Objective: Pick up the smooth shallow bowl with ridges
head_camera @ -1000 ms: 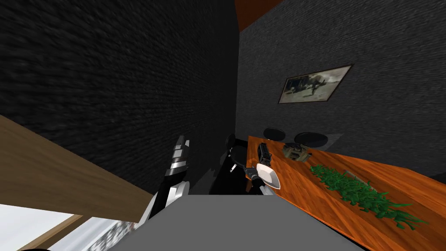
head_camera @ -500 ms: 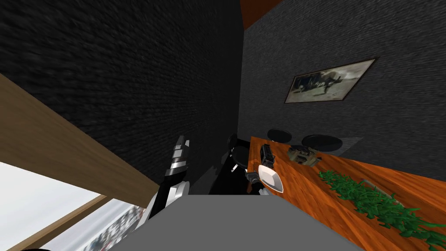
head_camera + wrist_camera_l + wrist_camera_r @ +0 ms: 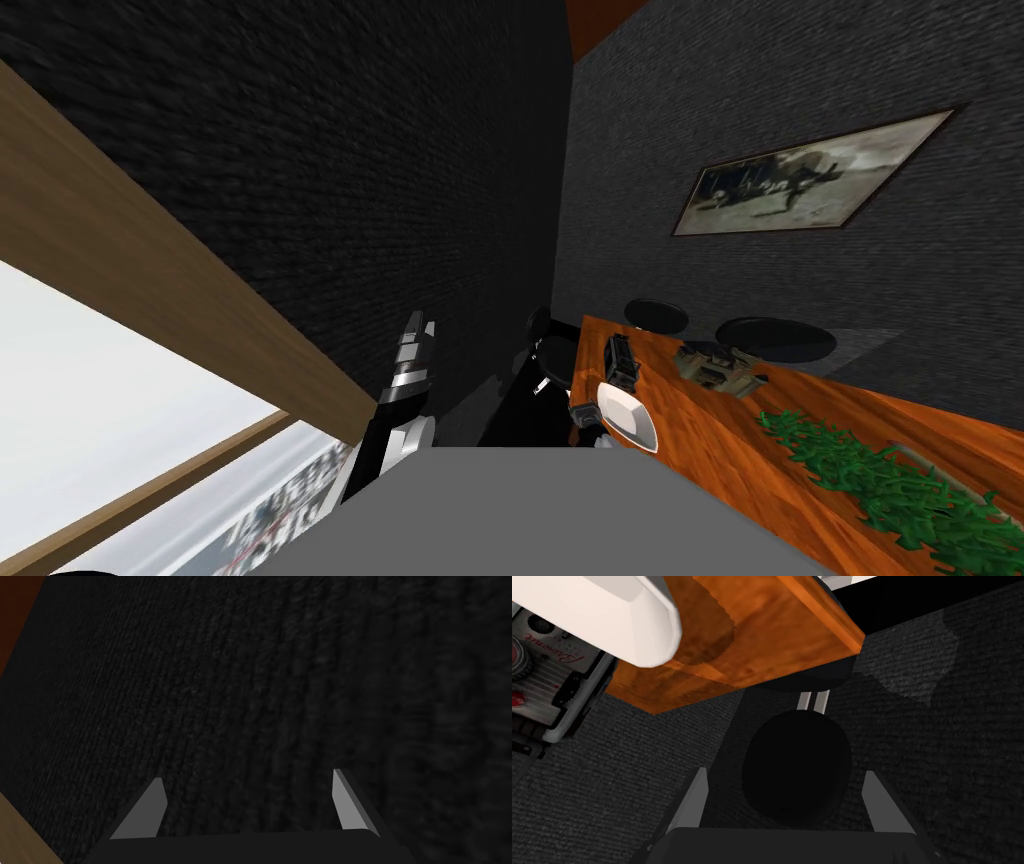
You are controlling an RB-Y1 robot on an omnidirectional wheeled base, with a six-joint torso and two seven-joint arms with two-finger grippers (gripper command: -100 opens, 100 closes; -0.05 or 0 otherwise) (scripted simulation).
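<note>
Head view: white shallow bowl [image 3: 628, 415] sits on the orange wooden table [image 3: 720, 440], at the corner nearest me. Right gripper [image 3: 583, 412] shows as a dark block just beside the bowl, on its off-table side, at about the table's edge. Whether it touches the bowl: cannot tell here. A camera-like device [image 3: 620, 360] lies on the table just past the bowl, an olive-green object [image 3: 718, 367] further along, then a strip of green foliage [image 3: 880, 480]. Two black round seats [image 3: 775, 340] stand at the table's far side. Left arm [image 3: 405, 385] is raised, well apart from the table.

Left wrist view: left gripper [image 3: 247, 776], fingers spread wide, nothing between them, facing a dark wall.

Right wrist view: the fingers stand wide apart and grip nothing. In the gap, further off, a black round seat [image 3: 797, 768] on dark carpet [image 3: 937, 741]. The bowl is outside the gap, off to one side past one finger and beyond the tips, over the table corner, clear of both fingers. The device lies close beside the bowl
</note>
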